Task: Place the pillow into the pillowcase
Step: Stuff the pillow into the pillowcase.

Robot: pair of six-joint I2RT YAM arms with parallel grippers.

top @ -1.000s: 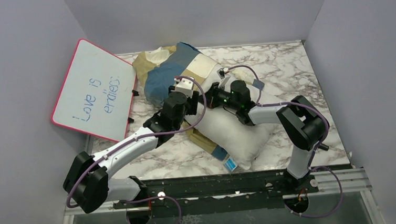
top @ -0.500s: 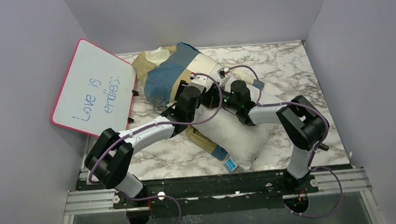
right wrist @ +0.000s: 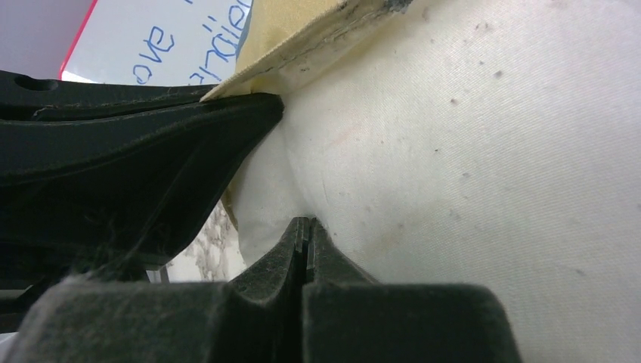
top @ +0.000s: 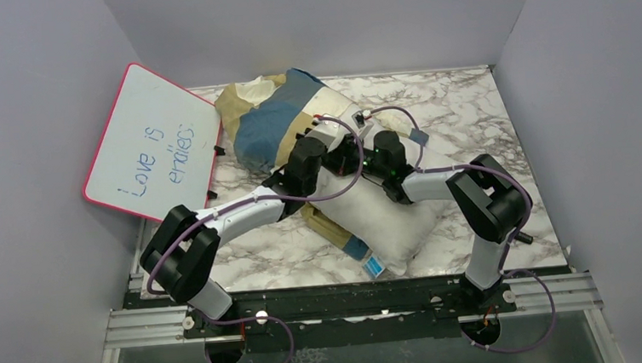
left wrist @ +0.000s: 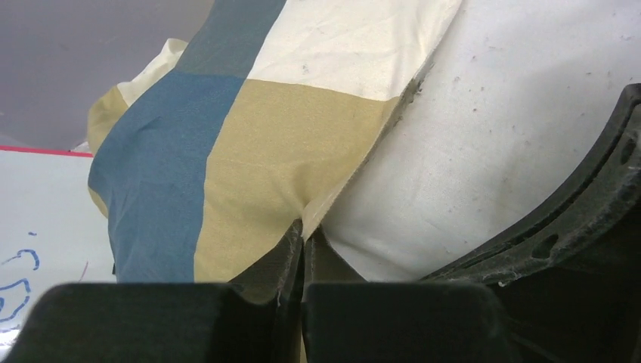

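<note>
From above, the pillow [top: 388, 215] lies slantwise on the marbled table [top: 483, 110]. Its far end is tucked inside the pillowcase [top: 266, 121], which is bunched toward the back left. The near half is bare, down to the small blue tag [top: 375, 267] at the corner. The left gripper [top: 325, 138] and right gripper [top: 343, 156] meet close together at the sleeve's mouth, where checked cloth gives way to white. By that showing the pillow is started but far from in, and much of its length has yet to be covered. A pink-rimmed whiteboard [top: 151, 146] leans against the left wall. It is handwritten in blue, with "Love is" plain and the word beneath perhaps "endless", though I cannot make it out for sure. In the left wrist view the fingertips [left wrist: 280, 257] are pressed together on the tan hem of the sleeve, right at its open edge. White cushion swells just beside the pinch, and a black curved part, likely the other arm's finger, crosses on the right. In the right wrist view its own fingertips [right wrist: 291, 249] are likewise closed. They nip a small pucker of the white cushion fabric just below the tan hem, and blue strokes of the board's writing show behind, too cropped to read. No brand or printed label can be read anywhere.
</note>
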